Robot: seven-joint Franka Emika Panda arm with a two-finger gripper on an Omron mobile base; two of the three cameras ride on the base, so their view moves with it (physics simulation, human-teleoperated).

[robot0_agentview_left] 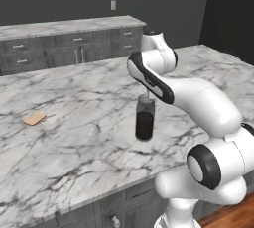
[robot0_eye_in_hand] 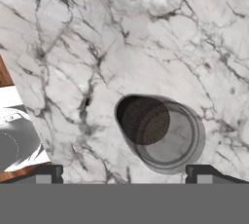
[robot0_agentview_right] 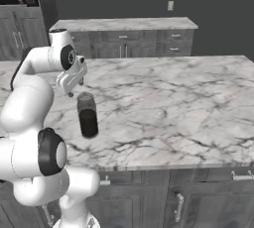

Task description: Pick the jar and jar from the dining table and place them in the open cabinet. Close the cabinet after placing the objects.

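A tall clear glass jar [robot0_agentview_left: 145, 120] with dark brown contents stands upright on the veined marble dining table [robot0_agentview_left: 74, 142], near its front edge. In the right base view the jar [robot0_agentview_right: 88, 115] is just below my gripper [robot0_agentview_right: 75, 89], which hangs above it and slightly behind. The hand view looks down into the jar's round mouth [robot0_eye_in_hand: 163, 133]. My gripper [robot0_eye_in_hand: 124, 174] is open there, with nothing between its fingertips [robot0_eye_in_hand: 48, 172], and the jar sits toward the right one. The cabinet is out of view.
A flat tan cracker [robot0_agentview_left: 34, 118] lies on the table's left part. Behind the table runs a marble counter [robot0_agentview_right: 124, 24] over dark grey drawers. My own white arm bends over the table's front edge, and wood floor [robot0_eye_in_hand: 5, 74] shows past that edge.
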